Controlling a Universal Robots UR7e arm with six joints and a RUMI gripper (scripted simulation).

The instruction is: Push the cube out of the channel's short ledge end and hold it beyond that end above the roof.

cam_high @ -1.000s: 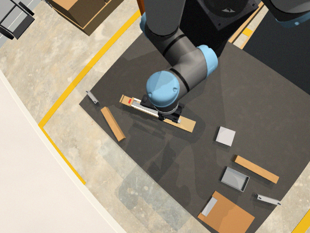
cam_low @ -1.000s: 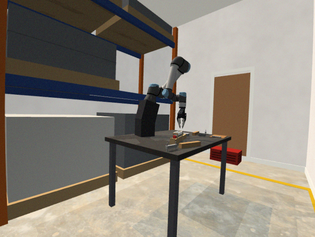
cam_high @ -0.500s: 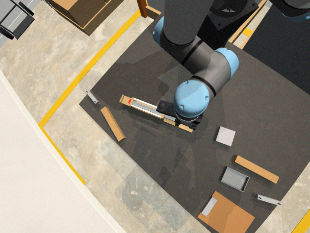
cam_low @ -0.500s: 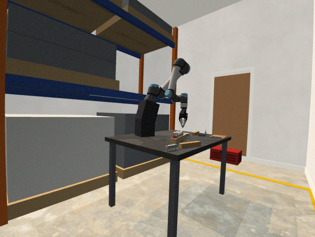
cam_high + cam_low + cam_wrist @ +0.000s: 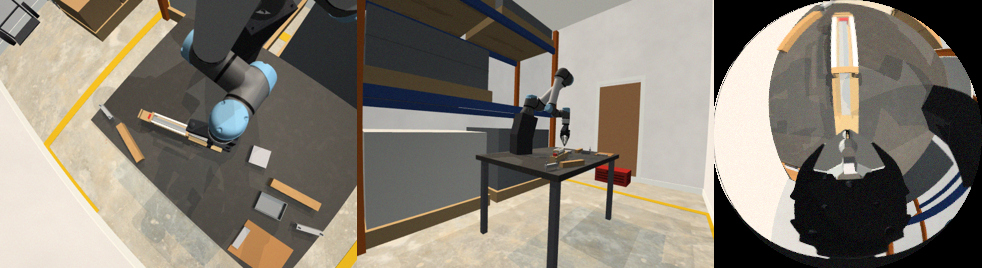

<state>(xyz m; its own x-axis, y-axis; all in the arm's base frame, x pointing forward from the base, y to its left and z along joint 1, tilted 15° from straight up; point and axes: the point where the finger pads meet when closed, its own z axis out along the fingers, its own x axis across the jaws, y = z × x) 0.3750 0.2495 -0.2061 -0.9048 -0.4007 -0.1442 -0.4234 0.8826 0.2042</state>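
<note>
cube: red (image 5: pixel 149 116) (image 5: pixel 555 154) (image 5: pixel 843 19), at the short-ledge end; part of it shows past the roof edge. Can't tell if it is wholly out.
channel: on the surface (image 5: pixel 173 178) (image 5: pixel 506 161) (image 5: pixel 799 100), pale rails along the roof (image 5: pixel 169 118) (image 5: pixel 559 149) (image 5: pixel 853 45).
lip: raised wood edge (image 5: pixel 140 112) (image 5: pixel 842 14) beyond the cube; cube has not been lifted over it.
bar: grey strip (image 5: pixel 200 137) (image 5: pixel 845 97), lying along the long ledge (image 5: pixel 216 148) (image 5: pixel 847 122) and seemingly running into the channel. Likely the pusher.
hand: fingers shut together (image 5: pixel 210 144) (image 5: pixel 564 144) (image 5: pixel 847 132), nothing held. Above the long ledge, at the end away from the cube, tips pointing down.
hand in channel: no, it is outside and above.
done: cube is at the exit end, so the pushing looks mostly or fully finished.
left: confirm the cube is free of the roof, nudge the bar if not; then open, grip cube, raise it.
next move: if free, carry the hand over the roof to the lip end, open it there.
risk: fingers could catch the lip or roof edge in that short gap; more push could jam the cube against the lip.
goal: not met, cube is low at the exit, ungripped.

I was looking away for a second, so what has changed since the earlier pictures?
The arm moved along the channel, away from the red cube and toward the white block. The jaws went from open to shut, taking hold of nothing. Cube, channel and white block stayed put.
</note>
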